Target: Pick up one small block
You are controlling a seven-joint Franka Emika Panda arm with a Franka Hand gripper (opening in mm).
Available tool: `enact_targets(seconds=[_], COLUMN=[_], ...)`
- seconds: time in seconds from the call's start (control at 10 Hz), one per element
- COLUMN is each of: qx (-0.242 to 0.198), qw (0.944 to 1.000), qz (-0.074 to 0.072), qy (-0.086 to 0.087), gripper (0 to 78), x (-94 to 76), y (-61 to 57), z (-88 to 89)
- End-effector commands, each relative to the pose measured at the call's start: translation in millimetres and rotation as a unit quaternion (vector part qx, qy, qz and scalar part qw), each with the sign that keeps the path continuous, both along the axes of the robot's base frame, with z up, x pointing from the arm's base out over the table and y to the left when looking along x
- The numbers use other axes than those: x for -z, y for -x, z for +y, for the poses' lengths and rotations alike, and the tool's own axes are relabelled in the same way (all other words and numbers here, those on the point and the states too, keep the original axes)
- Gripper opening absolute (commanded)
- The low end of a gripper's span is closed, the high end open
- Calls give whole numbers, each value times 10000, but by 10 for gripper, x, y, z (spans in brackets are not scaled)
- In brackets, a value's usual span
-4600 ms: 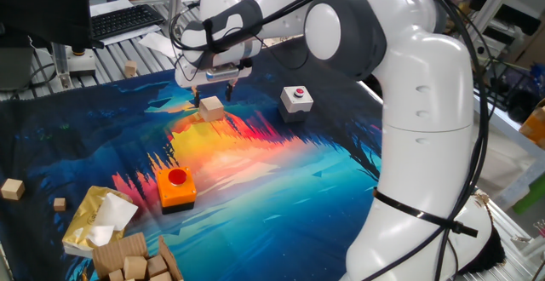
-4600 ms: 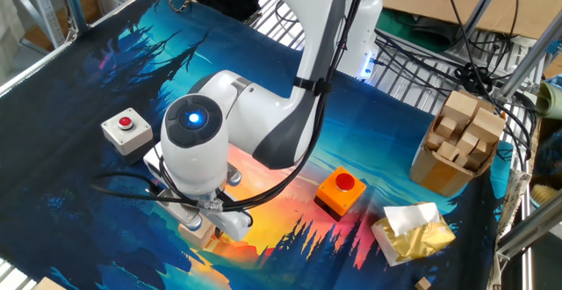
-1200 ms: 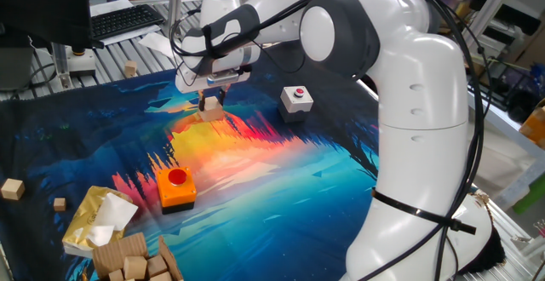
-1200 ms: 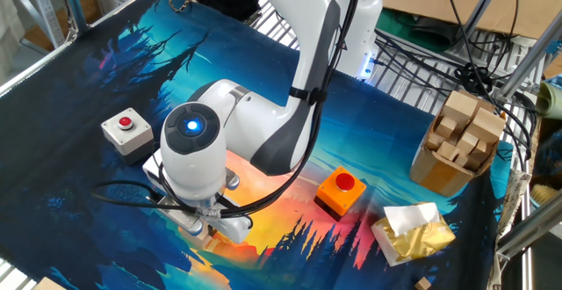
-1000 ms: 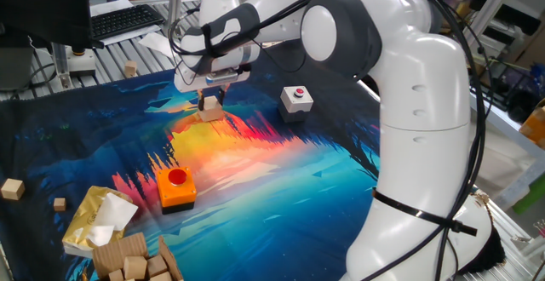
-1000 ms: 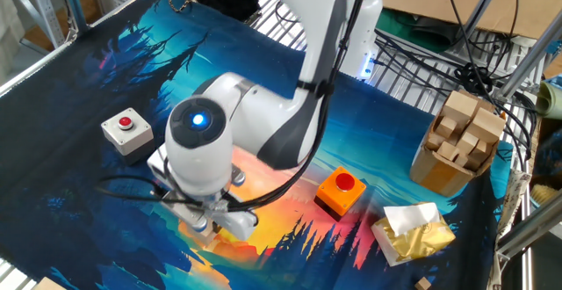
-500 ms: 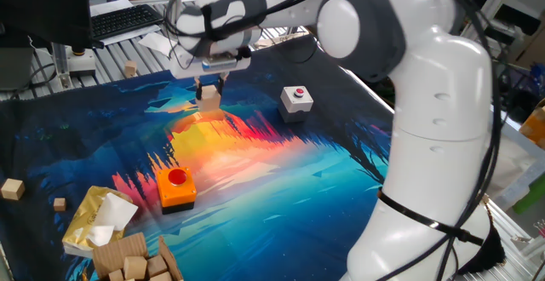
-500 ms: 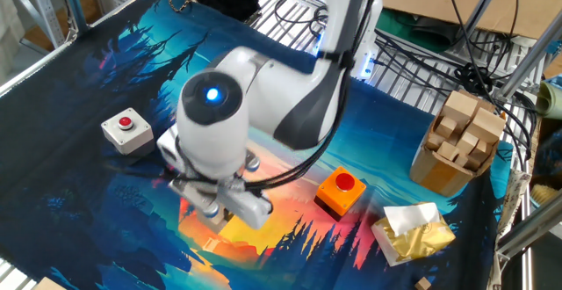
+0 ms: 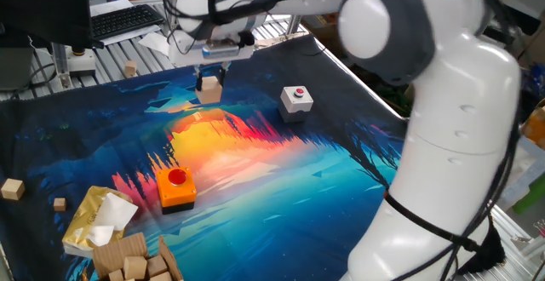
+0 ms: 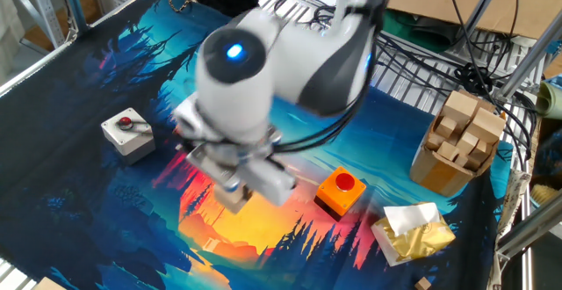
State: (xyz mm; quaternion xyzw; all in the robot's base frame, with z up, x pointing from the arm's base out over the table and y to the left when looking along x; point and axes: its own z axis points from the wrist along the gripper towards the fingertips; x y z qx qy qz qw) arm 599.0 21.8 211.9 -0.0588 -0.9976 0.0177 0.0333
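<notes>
The small block [image 9: 209, 90] is a pale tan wooden cube. My gripper [image 9: 209, 85] is shut on it and holds it in the air above the colourful mat. In the other fixed view the block [image 10: 232, 199] hangs under the blurred gripper [image 10: 234, 193], clear of the mat's orange patch. The white arm reaches in from the right and covers much of both views.
A white box with a red button [image 9: 295, 99] stands right of the gripper. An orange button box [image 9: 175, 186] sits at the front. A yellow-and-white packet [image 9: 98, 220] and piled brown cubes [image 9: 132, 262] lie front left. Tiny cubes [image 9: 12, 188] lie at the left edge.
The gripper closed on the small block and has risen with it off the mat. The arm has swung upward.
</notes>
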Motion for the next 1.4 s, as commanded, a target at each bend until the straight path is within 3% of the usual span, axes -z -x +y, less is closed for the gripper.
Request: enact_targets(seconds=[0.1,0.8,1.4], qx=[89,-142,-207], qw=[9999,9999,9998], qz=[14,-4,-16], qy=[-55,-66,-18], gripper=[13,13,13], x=[-265,-16,192], y=[308,519,494], z=[231,218,269])
